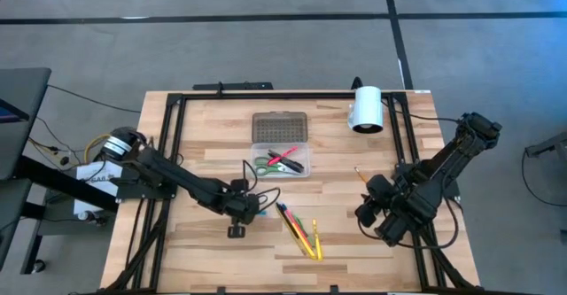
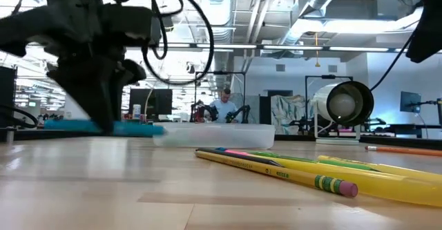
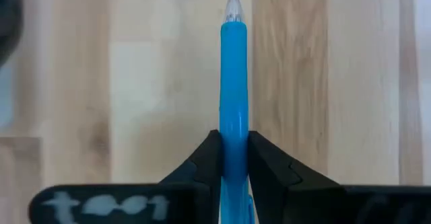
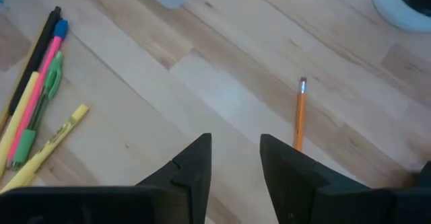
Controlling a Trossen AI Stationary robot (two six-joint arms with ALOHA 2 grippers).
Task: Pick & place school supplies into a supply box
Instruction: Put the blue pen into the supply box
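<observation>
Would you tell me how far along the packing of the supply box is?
Done: scissors and a pink pen lie in the box. In hand: left gripper pinches a blue pen. Left: the pen cluster and an orange pencil near the idle right gripper.

I see two matte black, jointed arms, built of blocky segments with rounded housings at the joints. My left arm (image 1: 177, 182) has a round silver-and-black motor cap at its base beside a white label with dark print, and thin black cables loop off its wrist. My right arm (image 1: 443, 166) ends in a bulky cluster of black housings. Both grippers have dark, wedge-shaped plastic fingers (image 4: 195, 167). A blurred white marking crosses the left gripper's (image 3: 234, 158) body.
</observation>
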